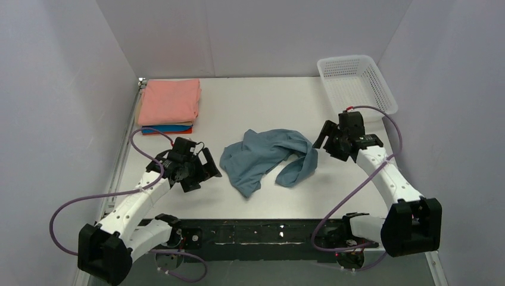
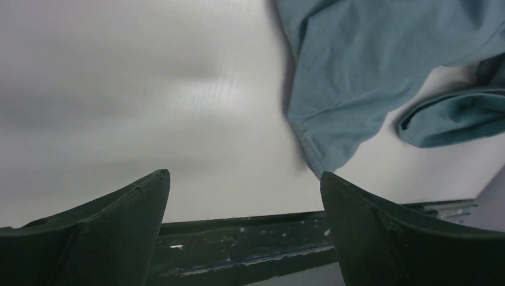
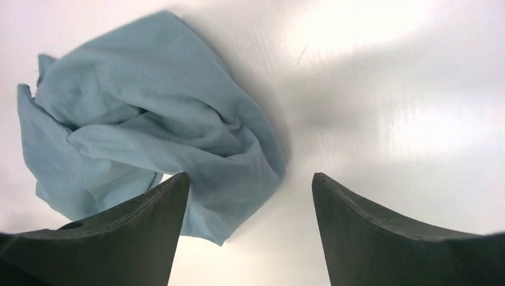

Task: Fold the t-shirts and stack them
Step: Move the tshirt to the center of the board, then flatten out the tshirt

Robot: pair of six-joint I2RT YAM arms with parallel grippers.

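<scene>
Mid-table, a little toward the near edge, the blue-grey shirt point(image 1: 268, 159) lies crumpled and unfolded, its long axis running roughly left to right across the table point(image 1: 250, 101). It is flanked at both ends, with the right gripper point(image 1: 326, 143) just off the right-hand bunch and the left gripper point(image 1: 202, 174) just beside the left hem. Neither touches cloth. Both jaws stand wide apart, holding nothing. Right wrist view: shirt ahead and leftward of the jaws, not between them. Left wrist view: ahead and rightward. The folded stack point(image 1: 170, 104) sits back left, the basket point(image 1: 356, 83) back right. Judgement: each arm reaches inward for its own end.
</scene>
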